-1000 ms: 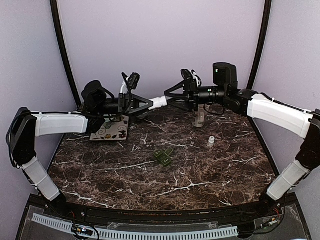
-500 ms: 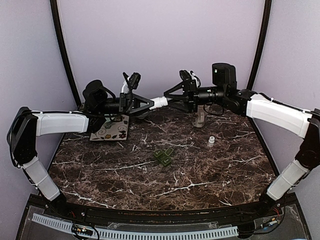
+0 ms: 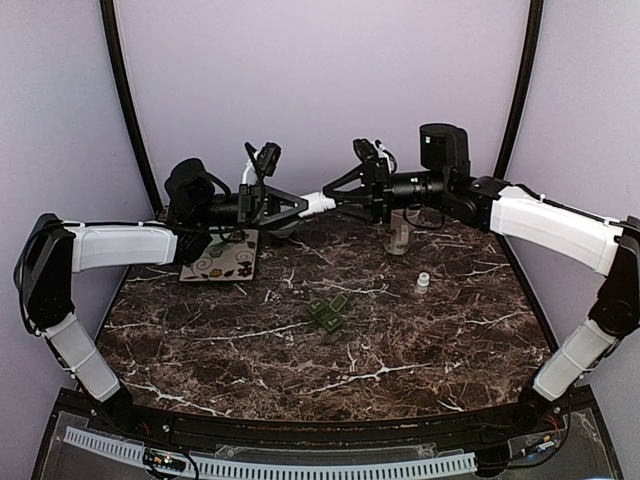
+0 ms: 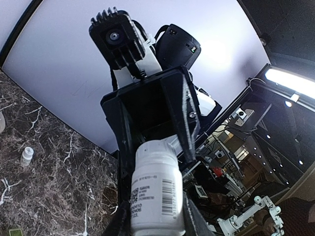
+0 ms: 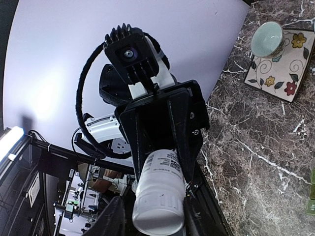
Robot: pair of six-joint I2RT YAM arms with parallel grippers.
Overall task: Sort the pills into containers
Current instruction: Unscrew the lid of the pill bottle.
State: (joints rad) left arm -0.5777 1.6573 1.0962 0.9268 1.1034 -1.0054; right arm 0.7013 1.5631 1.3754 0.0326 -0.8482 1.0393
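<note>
A white pill bottle (image 3: 318,203) hangs level in mid-air over the back of the table, between my two arms. My left gripper (image 3: 306,206) is shut on its labelled body (image 4: 157,191). My right gripper (image 3: 332,198) faces it from the right, and its jaws stand around the ribbed cap end (image 5: 158,209) with a thin gap on one side. The dark green containers (image 3: 328,312) lie on the marble near the table's middle. No loose pills show in any view.
A small white vial (image 3: 422,283) stands right of centre. At the back left, a floral tile (image 3: 222,260) carries a pale teal bowl (image 5: 266,39). A cream mug (image 3: 399,236) stands at the back, below the right wrist.
My right gripper has slid a little left over the bottle's cap end and its jaws have narrowed. The left arm and the bottle have stayed put.
</note>
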